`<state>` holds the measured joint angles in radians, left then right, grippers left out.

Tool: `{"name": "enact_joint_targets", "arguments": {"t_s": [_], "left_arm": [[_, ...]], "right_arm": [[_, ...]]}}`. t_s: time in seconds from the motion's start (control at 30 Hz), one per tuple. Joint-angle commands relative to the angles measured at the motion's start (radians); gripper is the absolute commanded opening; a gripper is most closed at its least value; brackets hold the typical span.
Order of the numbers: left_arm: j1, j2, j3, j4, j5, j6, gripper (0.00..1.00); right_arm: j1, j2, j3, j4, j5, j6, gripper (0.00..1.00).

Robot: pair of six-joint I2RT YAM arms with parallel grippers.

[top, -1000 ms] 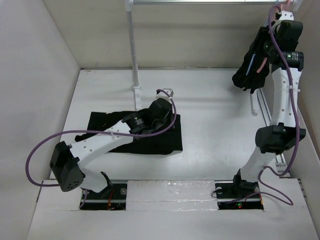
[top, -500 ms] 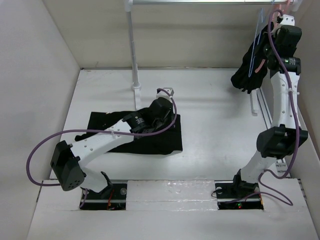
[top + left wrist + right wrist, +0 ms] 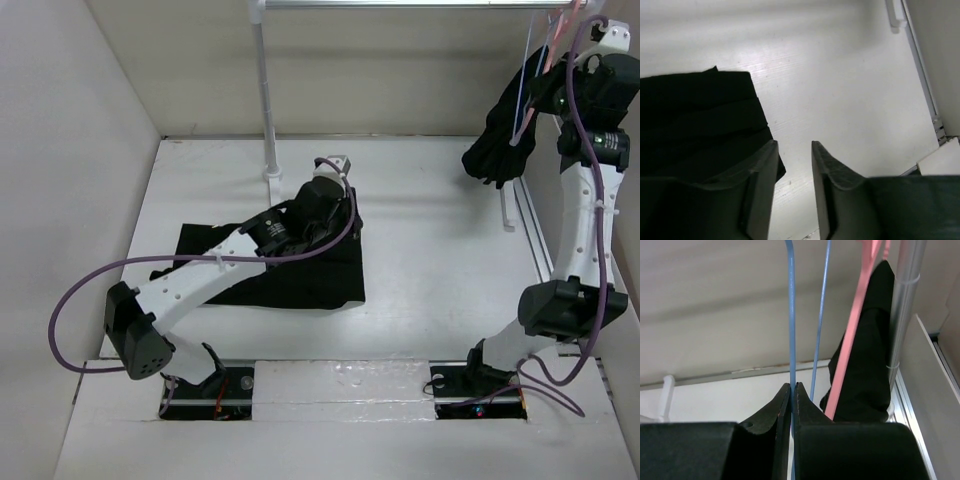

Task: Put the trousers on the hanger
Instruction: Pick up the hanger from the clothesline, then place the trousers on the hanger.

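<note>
**My right gripper** (image 3: 793,386): jaws pressed together on one blue rod of the hanger (image 3: 791,310), which runs straight up from the pinch. A second blue rod rises just to its right. Further right hangs the pink hanger (image 3: 862,295) with a bunched black garment (image 3: 867,370), and a metal bar (image 3: 905,295) stands just beyond them. All of this is at the far right corner.

**My left gripper** (image 3: 794,150): jaws parted by a narrow gap with nothing between them, poised over bare table (image 3: 850,100) at the right edge of the trousers (image 3: 695,120). The trousers lie flat on the near-left of the table, long axis left to right. Their right end is beneath and just left of my left fingers.

**Governing relation:** trousers and hanger are well apart, on a diagonal from near-left to far-right. My left arm is nearer the trousers and my right arm nearer the hanger. I judge that the next move must bring one to the other.
</note>
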<state>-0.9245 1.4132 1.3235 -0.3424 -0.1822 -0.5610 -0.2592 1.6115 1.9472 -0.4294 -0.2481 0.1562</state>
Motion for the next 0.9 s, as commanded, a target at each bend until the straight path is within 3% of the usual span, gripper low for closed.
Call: {"name": "enact_joint_targets", "arguments": {"t_s": [0.0,0.13,0.4,0.57,0.73,0.87], "left_arm": [[0.013,-0.011,0.092,0.011,0.026,0.016,0.33],[0.013,0.003,0.198,0.002,0.064,0.023,0.39],[0.013,0.081,0.425,-0.003,0.142,0.021,0.45],[0.013,0.199,0.636,-0.027,0.214,0.021,0.48],[-0.007,0.367,0.876,-0.112,0.193,0.042,0.49],[-0.017,0.444,0.924,-0.116,0.135,0.052,0.51]], "right_arm": [[0.002,-0.074,-0.002,0.120,-0.069,0.011,0.00],[0.002,-0.088,-0.030,0.081,-0.095,-0.015,0.00],[0.070,-0.246,-0.379,0.136,-0.094,-0.049,0.00],[0.136,-0.343,-0.485,0.124,-0.057,-0.089,0.00],[0.260,-0.426,-0.556,0.058,0.038,-0.144,0.00],[0.340,-0.493,-0.643,0.023,0.092,-0.144,0.00]]}}
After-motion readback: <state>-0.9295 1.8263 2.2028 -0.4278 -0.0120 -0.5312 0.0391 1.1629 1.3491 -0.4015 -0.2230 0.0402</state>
